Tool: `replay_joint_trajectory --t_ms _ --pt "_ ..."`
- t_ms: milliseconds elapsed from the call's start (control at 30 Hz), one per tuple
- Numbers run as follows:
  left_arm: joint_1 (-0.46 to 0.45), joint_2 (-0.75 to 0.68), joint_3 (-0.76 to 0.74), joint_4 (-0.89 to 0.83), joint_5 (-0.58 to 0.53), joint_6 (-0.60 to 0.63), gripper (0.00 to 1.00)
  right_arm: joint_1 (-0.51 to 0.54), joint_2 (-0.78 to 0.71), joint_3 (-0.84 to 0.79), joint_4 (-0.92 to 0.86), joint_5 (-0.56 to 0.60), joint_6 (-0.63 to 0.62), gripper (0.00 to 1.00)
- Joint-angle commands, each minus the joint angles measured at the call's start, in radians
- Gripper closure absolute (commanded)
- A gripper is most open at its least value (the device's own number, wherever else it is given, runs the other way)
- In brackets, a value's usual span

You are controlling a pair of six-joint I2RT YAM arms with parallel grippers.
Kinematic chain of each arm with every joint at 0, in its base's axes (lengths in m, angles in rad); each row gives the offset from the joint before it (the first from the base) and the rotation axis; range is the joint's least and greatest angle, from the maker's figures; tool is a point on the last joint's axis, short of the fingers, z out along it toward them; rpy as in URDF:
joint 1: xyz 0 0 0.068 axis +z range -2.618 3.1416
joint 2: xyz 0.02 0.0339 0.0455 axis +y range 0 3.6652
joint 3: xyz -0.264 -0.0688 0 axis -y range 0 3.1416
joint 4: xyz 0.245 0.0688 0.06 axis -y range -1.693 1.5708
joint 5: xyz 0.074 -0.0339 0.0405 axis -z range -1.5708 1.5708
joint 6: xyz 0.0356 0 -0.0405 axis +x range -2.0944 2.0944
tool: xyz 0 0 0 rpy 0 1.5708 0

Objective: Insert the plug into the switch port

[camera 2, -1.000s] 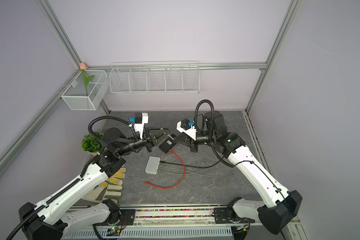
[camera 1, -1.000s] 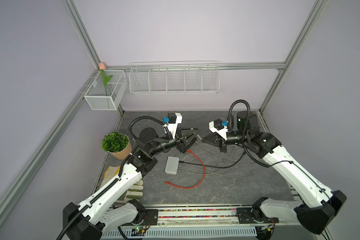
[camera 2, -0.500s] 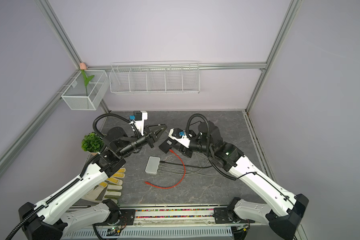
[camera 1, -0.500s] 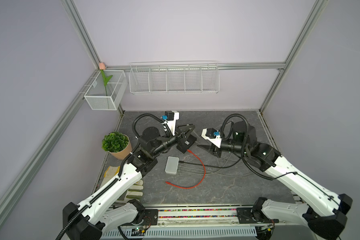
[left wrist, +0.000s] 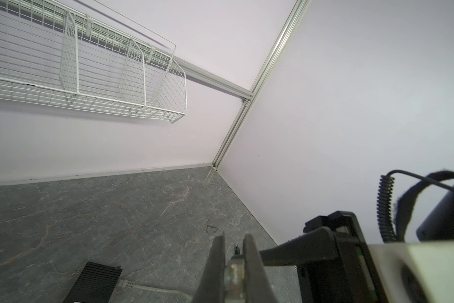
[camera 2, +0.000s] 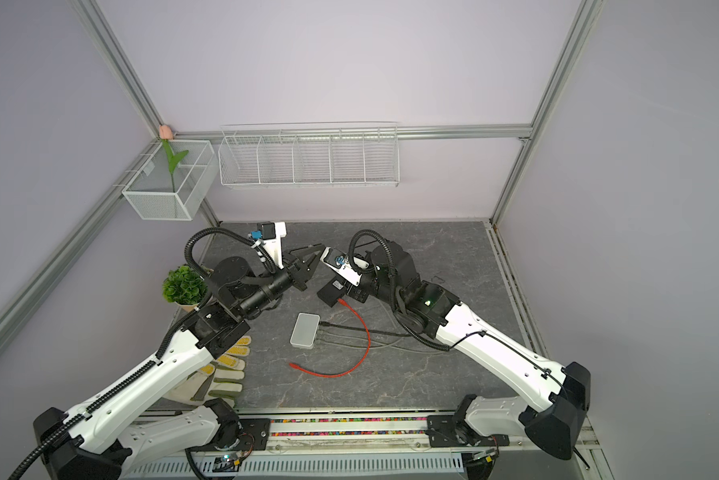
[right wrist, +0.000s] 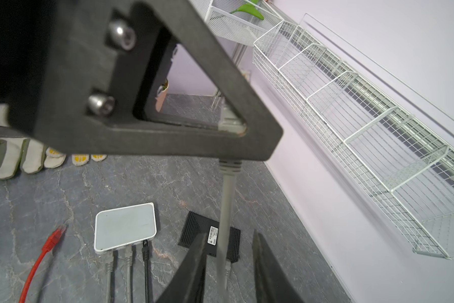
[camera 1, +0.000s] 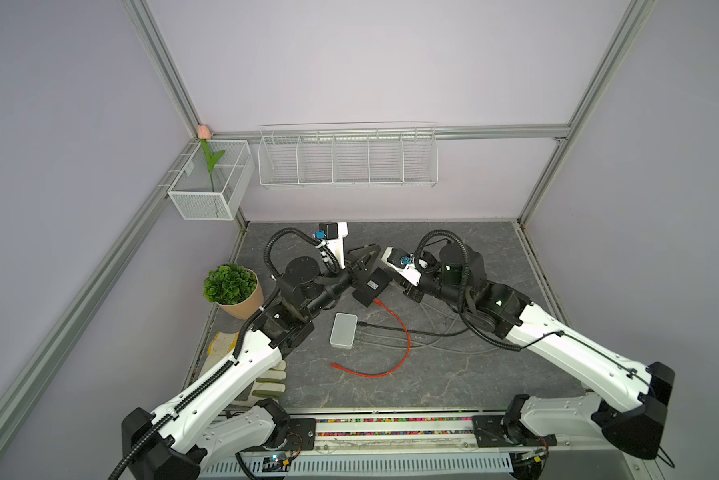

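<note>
My left gripper (left wrist: 233, 237) is shut on a clear plug (left wrist: 233, 267) and holds it raised above the table. In the right wrist view the plug (right wrist: 230, 123) sits near the tip of a left finger. Its grey cable (right wrist: 227, 199) hangs down between the jaws of my right gripper (right wrist: 228, 233), which stand apart on either side of it, so that gripper is open. A black switch (camera 1: 370, 286) lies below both grippers. A white switch (camera 1: 343, 330) with three cables plugged in lies nearer the front. In both top views the right gripper's fingers are mostly hidden under its wrist camera.
A red cable (camera 1: 391, 345) curls from the black switch (camera 2: 333, 291) toward the front, its free plug (right wrist: 55, 236) on the table. Work gloves (camera 1: 266, 378) and a potted plant (camera 1: 233, 291) are at the left. Wire baskets (camera 1: 345, 158) hang on the back wall.
My right arm has swung left, close to the left gripper, and its jaws have opened around the hanging cable. The left gripper has kept the plug and turned slightly toward the back.
</note>
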Motion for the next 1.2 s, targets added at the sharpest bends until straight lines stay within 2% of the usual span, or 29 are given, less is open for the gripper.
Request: replay_joint_trajectory --t_ms 0,433,1167 --pt "-0.007 -0.019 -0.015 -0.007 -0.02 -0.017 1.0 0.004 0.006 0.025 0.067 0.009 0.003 0.69" --pt "-0.01 -0.019 -0.027 -0.012 -0.065 -0.047 1.0 0.008 0.053 0.072 0.063 -0.05 0.025 0.7" --pt "-0.02 -0.021 -0.03 -0.006 -0.099 -0.06 1.0 0.014 0.107 0.097 0.061 -0.065 0.057 0.72"
